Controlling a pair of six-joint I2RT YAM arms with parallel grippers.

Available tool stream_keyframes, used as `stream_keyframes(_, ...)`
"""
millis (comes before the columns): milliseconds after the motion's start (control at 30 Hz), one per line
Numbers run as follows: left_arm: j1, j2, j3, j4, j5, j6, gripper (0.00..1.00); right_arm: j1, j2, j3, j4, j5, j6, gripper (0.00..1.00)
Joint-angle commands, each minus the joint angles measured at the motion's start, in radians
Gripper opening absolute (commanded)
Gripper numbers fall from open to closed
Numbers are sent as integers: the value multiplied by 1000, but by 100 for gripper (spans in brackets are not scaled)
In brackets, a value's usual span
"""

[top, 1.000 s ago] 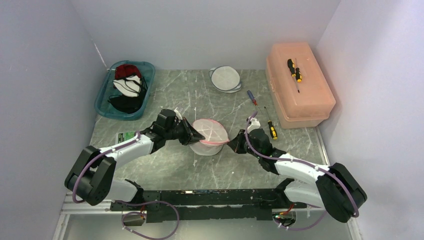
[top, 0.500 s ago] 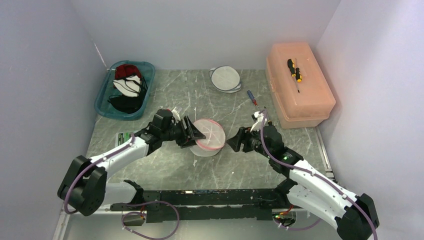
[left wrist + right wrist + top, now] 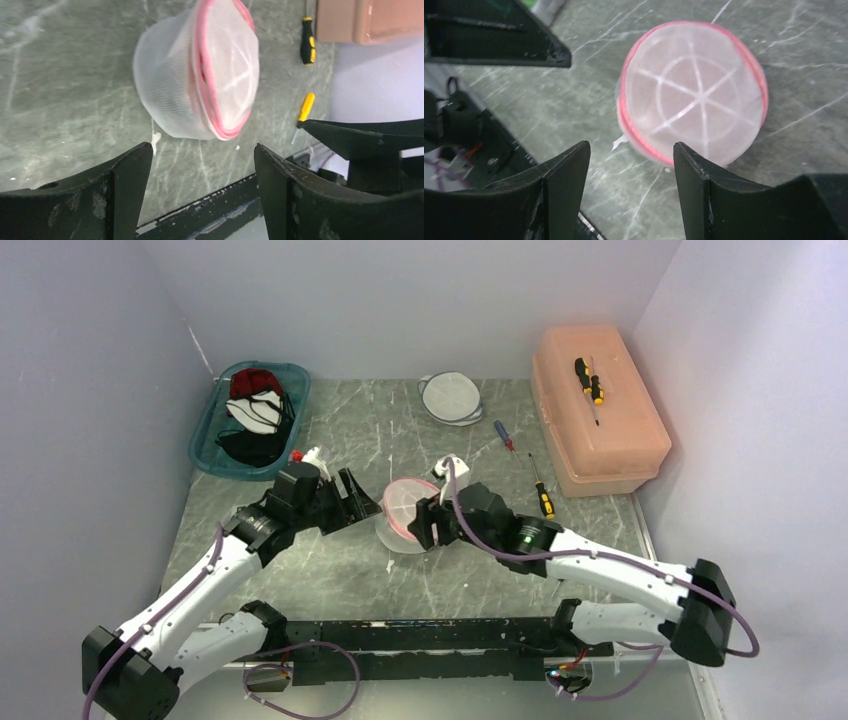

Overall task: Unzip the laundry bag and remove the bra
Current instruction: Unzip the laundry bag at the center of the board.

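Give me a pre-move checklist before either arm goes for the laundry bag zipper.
1. Left gripper open and empty: ok.
2. Right gripper open and empty: ok.
3. Laundry bag lies between both grippers, touched by neither: ok.
4. Zipper pull located: cannot tell, no view shows it clearly.
5. Bag unzipped: cannot tell.
6. Screwdriver clear of the bag: ok.

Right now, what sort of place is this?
Likely a robot lab test cell, not a laundry room: plain walls box in a table, with staged props like a mesh laundry bag and a lidded plastic box.
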Motion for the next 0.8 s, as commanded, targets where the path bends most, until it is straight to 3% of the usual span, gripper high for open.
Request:
stream_keyframes(0,3,10,-2,-24,-152,45,79,19,99,77,41,203,-65,66)
stream_keyframes(167,19,136,84,45,-133,84,81,20,138,79,75,299,-20,66)
stream_keyframes(333,70,350,244,105,94,169,93,-24,-48,-96,118,310,176,70)
stream_keyframes(400,98,450,341,46,189,233,94,-101,-129,-171,112,220,268,74)
stream_keyframes(533,128,574,458,-26,314,375,94,-310,-222,-372,245,-125,456,78)
stream_keyframes(633,131,638,477,-27,405,428,94,-380,-210,-438,356,-257,527,80)
stream_keyframes(767,120,646,385,66,452,392,94,-402,-144,-458,453,-318,565,80)
